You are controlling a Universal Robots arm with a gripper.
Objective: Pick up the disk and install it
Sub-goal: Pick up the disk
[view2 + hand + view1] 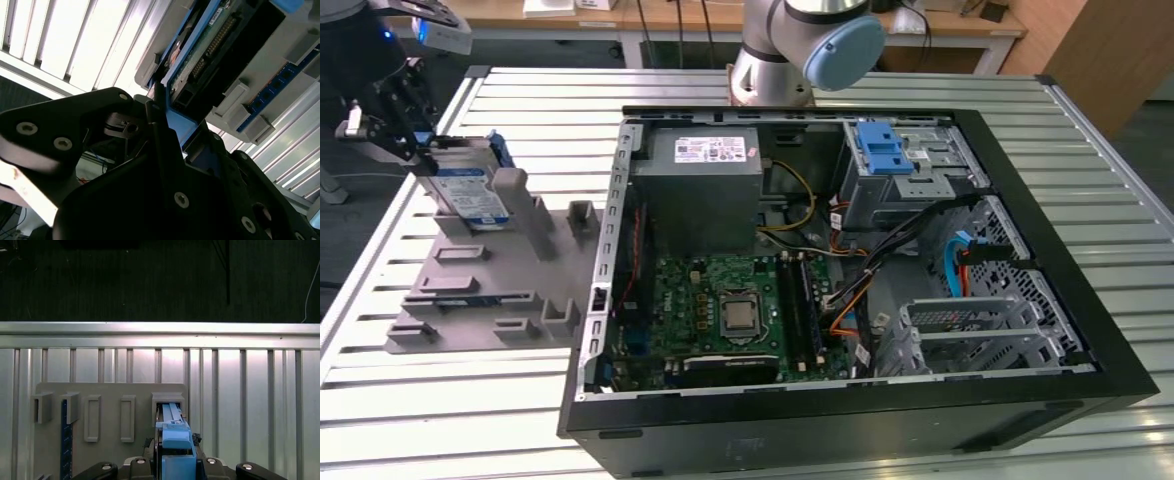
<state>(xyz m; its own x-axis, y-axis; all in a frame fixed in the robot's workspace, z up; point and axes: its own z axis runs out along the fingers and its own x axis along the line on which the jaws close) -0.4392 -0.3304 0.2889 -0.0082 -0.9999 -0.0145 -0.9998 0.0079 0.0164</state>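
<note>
The disk (467, 190), a silver drive with a blue-and-white label in a blue carrier frame, stands on edge in a slot of the grey holder (494, 290) at the exterior view's left. My gripper (416, 148) is at its top edge, partly open and opening. The first wrist view looks down along the disk (172, 422) into the slot, with dark fingers (158, 440) close on both sides of the blue frame. In the second wrist view a thin dark finger (156, 117) lies against the blue frame, and the disk's (200, 45) circuit-board side shows beyond.
An open computer case (1067, 250) lies at the exterior view's right, with a motherboard (734, 310), a grey power supply (700, 190) and a drive bay holding a blue clip (881, 150). The holder has several other slots (92, 417); one holds a blue strip (64, 440). Everything rests on a slatted metal table (400, 400).
</note>
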